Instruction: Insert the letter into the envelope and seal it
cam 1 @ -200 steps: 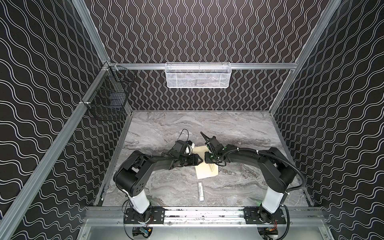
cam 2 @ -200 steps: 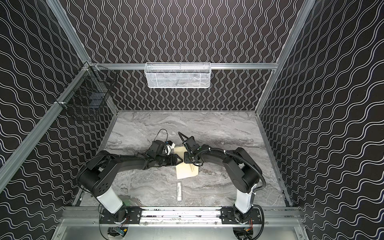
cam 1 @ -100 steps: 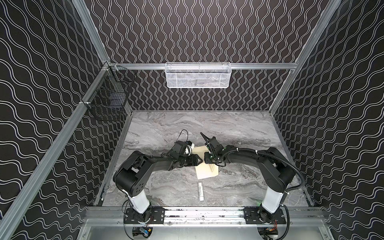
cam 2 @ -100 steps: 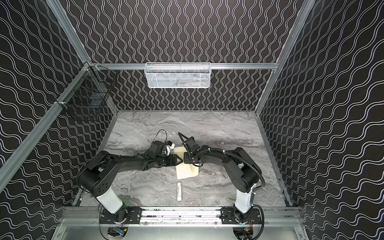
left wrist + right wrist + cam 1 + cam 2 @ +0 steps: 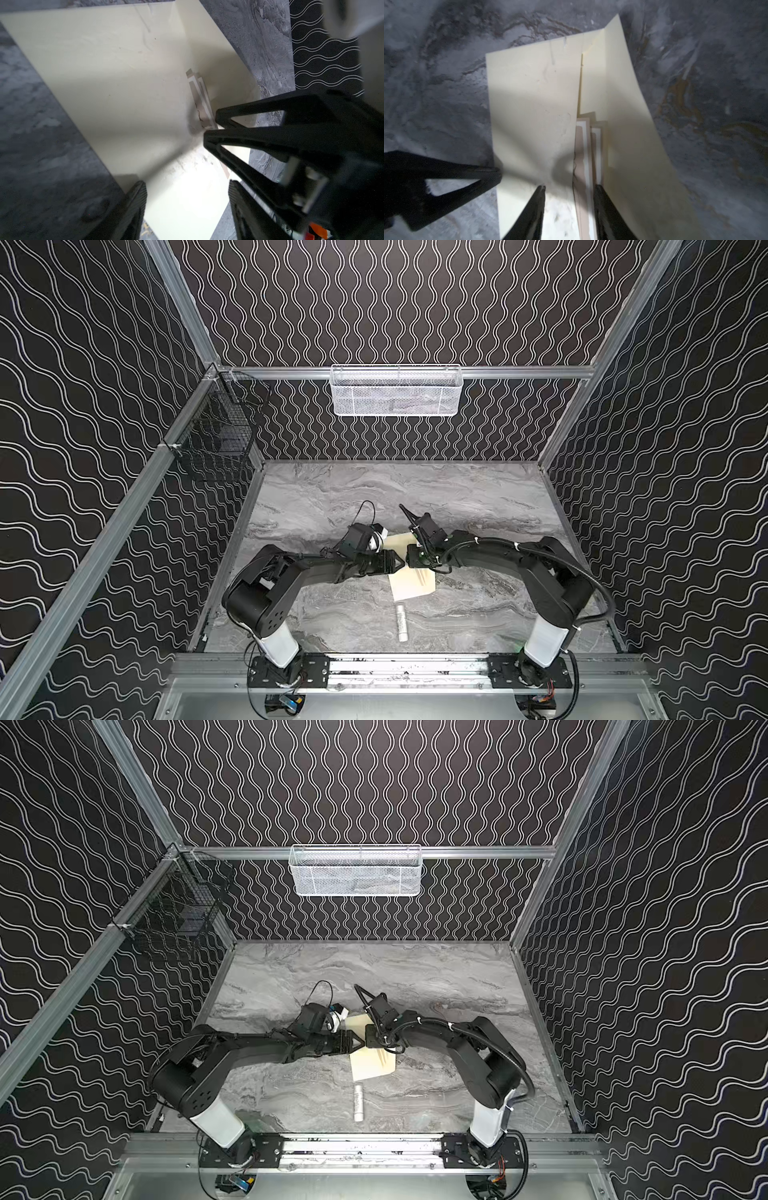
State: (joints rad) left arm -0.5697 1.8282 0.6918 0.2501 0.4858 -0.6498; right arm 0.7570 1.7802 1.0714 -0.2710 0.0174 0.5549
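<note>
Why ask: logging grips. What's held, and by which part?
Nothing looks gripped: the right tool stands open astride the letter in the envelope; the left tool is open too.

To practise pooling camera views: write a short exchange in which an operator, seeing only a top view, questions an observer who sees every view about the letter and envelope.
Operator: I can't see the envelope's mouth. Is the letter inside?
Observer: Partly: the right wrist view shows a tan strip of it at the pocket's edge.
Operator: Is the left gripper shut?
Observer: No; the left wrist view shows its jaws apart above the envelope.
</note>
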